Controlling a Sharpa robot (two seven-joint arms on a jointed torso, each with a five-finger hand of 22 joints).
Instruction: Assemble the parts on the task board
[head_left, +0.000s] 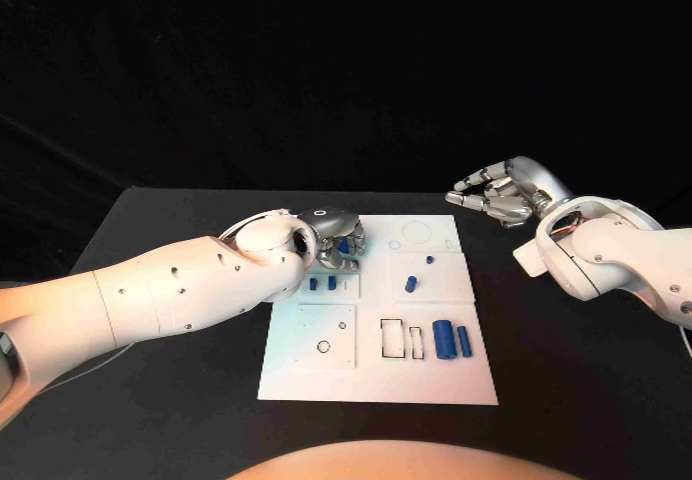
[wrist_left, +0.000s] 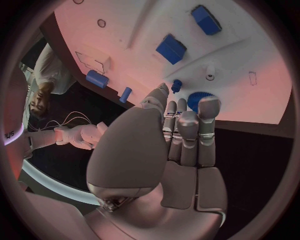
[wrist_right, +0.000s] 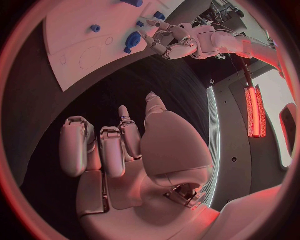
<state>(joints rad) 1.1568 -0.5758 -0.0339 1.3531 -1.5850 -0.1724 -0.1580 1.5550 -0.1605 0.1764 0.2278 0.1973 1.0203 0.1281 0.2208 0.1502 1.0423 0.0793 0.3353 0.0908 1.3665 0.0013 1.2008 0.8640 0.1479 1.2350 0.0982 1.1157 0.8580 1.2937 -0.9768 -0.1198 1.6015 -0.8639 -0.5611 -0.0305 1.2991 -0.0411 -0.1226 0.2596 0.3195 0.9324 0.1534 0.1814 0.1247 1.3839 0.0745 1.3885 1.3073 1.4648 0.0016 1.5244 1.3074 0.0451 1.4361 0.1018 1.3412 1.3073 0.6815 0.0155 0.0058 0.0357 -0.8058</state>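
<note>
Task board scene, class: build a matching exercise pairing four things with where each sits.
Things:
1. left hand
2. right hand
3. blue cylinder
4. task board

Places:
A. off the board, above the black table
B. lying near the board's right edge
C. middle of the table
D. over the board's far left corner

Pairs: 1-D, 2-A, 3-B, 4-C

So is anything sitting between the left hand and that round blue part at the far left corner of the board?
Nothing visible does. In the left wrist view the left hand has its fingertips right at the round blue part, with a small blue part and a white peg close by it. Actual contact can't be told.
</note>
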